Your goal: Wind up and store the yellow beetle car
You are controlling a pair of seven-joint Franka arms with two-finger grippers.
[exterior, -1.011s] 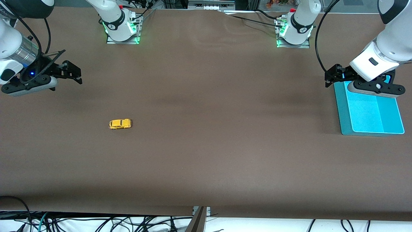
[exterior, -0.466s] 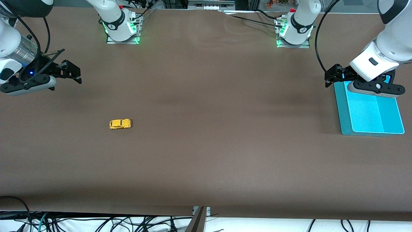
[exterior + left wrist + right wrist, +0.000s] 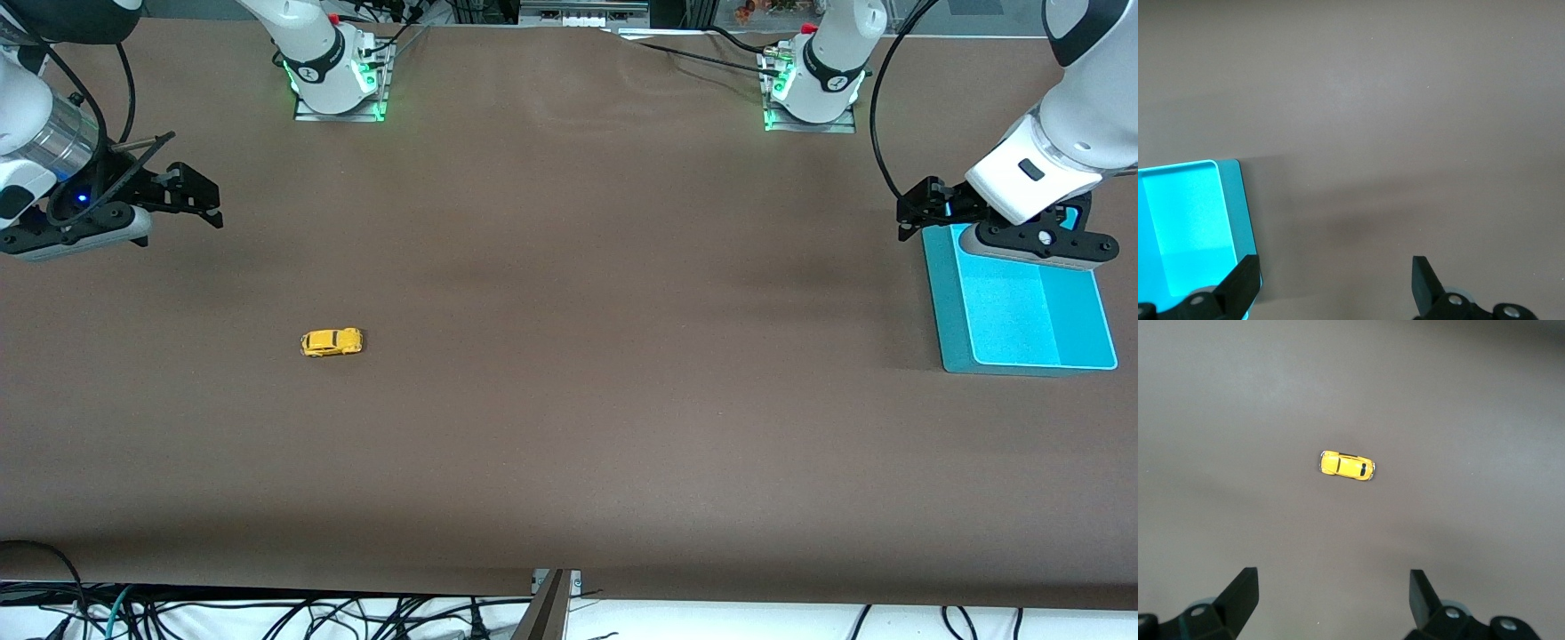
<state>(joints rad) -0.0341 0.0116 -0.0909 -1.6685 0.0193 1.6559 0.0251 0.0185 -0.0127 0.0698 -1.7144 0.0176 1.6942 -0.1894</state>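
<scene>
The yellow beetle car (image 3: 332,341) stands on its wheels on the brown table, toward the right arm's end. In the right wrist view the car (image 3: 1347,465) lies ahead of the fingers, well apart from them. My right gripper (image 3: 197,197) hangs over the table near that end, open and empty, and its tips (image 3: 1333,593) stand wide apart. My left gripper (image 3: 920,213) waits over the edge of the blue tray (image 3: 951,302), open with nothing between its fingers (image 3: 1336,280).
The blue tray (image 3: 1185,227) lies at the left arm's end of the table, and nothing shows inside it. Both arm bases stand along the table's edge farthest from the front camera. Cables hang below the nearest edge.
My right gripper has risen slightly. The car and the left arm have not moved.
</scene>
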